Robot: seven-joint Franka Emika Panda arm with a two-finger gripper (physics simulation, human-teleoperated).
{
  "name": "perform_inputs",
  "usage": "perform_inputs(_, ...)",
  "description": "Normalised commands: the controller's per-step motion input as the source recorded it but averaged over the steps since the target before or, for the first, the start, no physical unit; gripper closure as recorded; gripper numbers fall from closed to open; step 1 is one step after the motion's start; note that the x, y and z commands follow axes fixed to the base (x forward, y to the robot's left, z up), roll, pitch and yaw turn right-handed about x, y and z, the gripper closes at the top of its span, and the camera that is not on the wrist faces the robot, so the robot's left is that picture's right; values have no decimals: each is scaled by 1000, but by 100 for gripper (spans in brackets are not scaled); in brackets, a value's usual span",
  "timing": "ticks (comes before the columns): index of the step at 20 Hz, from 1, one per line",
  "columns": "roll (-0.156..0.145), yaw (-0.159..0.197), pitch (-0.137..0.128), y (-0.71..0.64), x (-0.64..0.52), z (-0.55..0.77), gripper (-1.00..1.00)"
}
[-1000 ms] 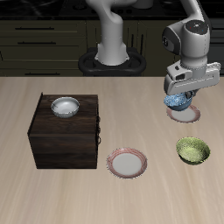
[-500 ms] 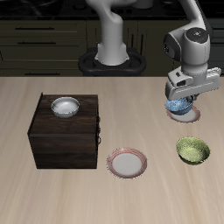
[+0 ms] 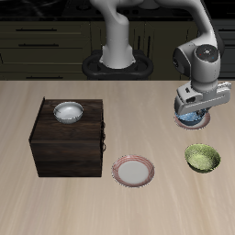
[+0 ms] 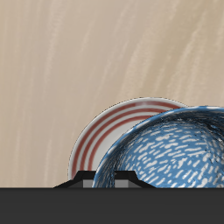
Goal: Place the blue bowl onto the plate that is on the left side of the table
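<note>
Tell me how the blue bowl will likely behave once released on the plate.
The blue bowl looks rigid, so it should keep its shape. Its round, smooth sides suggest that it may slip. Over the shallow plate, it probably settles upright rather than tipping.

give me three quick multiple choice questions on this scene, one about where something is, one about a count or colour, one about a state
1. Where is the grey-white bowl?
A. on top of the dark cabinet
B. on the plate near the table's front edge
C. beside the green bowl

2. How many bowls are in view?
A. two
B. three
C. four

3. What is the blue bowl's state?
A. lying upside down on the table
B. held at the pincer over the red-ringed plate
C. stacked inside the green bowl

Answers: 1 A, it sits on the cabinet's top. 2 B, grey-white, blue and green. 3 B, the wrist view shows it right over the plate's rings.
</note>
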Motion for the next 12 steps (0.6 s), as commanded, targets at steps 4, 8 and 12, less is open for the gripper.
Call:
perform_inputs(4,61,-53,86,30,-218,-259,100)
perform_inputs(8,62,-24,23,12,-137,52,-100)
perform_inputs(12,42,-3,-33,-5,-142,201,-100)
